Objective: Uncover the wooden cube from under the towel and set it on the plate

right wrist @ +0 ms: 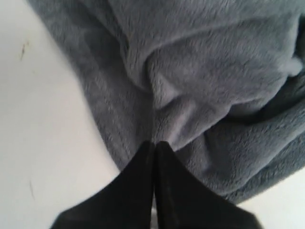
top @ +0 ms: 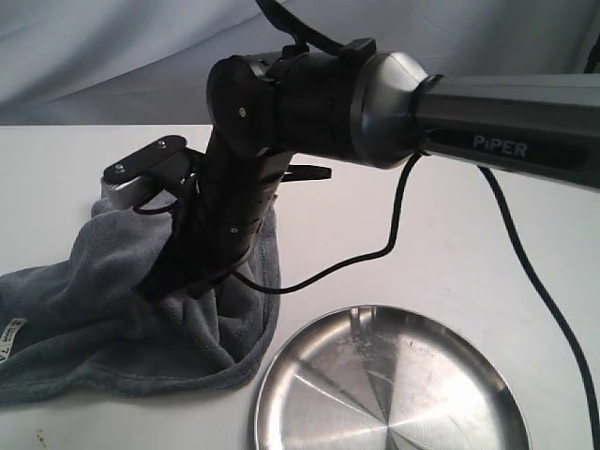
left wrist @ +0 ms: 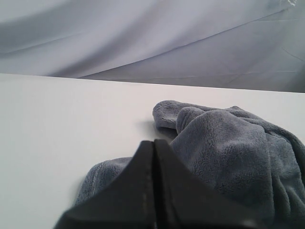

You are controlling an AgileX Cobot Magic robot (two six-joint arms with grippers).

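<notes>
right gripper (right wrist: 153, 143) is moving above the towel (top: 112, 300) now, jaws pressed together, and from my wrist camera the tips meet over a fold of the plush grey-blue cloth, with nothing between them. in the exterior view that arm reaches across from the right and hangs over the towel, its wrist in plain view above the cloth.

left gripper (left wrist: 153, 143) is also pressed together, nothing between its jaws, held well above the white table (left wrist: 57, 124), pointing nearly level. i can't tell whether it touches the cloth.

the towel lies crumpled on the left side of the table, heaped up beneath the right arm, white tag (top: 11, 336) showing at its far left edge. the plate (top: 389, 384) sits in front and to the right of the towel, shiny and bare, its rim close to the towel's hem.

wooden cube: i can't see it in any view.
</notes>
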